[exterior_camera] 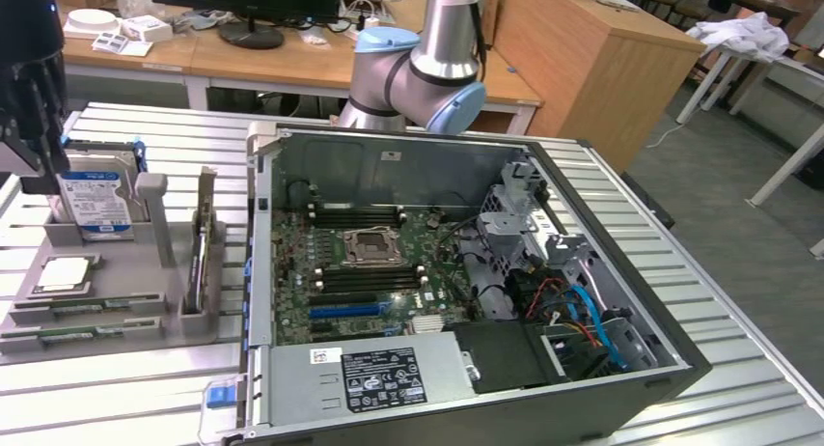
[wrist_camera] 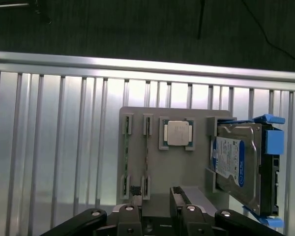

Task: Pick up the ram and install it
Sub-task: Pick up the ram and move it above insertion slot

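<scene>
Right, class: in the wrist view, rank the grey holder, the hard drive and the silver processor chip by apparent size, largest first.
1. grey holder
2. hard drive, though it stands up nearer the camera
3. silver processor chip, clearly smallest

The ram [exterior_camera: 100, 303] is a long, thin green circuit-board stick with small dark chips, standing on edge in the end brackets of a grey holder [exterior_camera: 129, 272] at the exterior view's left. A second ram stick [exterior_camera: 71, 335] sits parallel just beside it, slotted the same way.
</scene>
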Action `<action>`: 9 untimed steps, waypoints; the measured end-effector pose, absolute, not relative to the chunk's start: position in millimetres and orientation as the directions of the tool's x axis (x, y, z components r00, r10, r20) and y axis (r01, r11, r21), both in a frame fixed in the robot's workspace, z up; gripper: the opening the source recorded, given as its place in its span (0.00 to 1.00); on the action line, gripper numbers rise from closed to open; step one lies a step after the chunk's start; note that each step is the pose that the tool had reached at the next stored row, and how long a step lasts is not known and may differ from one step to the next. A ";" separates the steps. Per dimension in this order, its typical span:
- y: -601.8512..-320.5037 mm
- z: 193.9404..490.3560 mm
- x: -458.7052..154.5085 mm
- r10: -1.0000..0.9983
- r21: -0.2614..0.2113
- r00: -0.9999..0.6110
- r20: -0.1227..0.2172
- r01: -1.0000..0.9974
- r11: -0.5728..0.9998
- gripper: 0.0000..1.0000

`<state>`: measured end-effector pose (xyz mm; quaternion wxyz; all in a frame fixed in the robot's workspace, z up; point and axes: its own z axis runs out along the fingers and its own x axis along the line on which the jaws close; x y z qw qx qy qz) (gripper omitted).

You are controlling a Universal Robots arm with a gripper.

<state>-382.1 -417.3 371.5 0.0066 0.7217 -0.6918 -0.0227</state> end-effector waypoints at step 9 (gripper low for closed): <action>-417.3 355.8 -382.1 -0.999 0.041 0.042 -0.024 -0.998 -0.043 0.36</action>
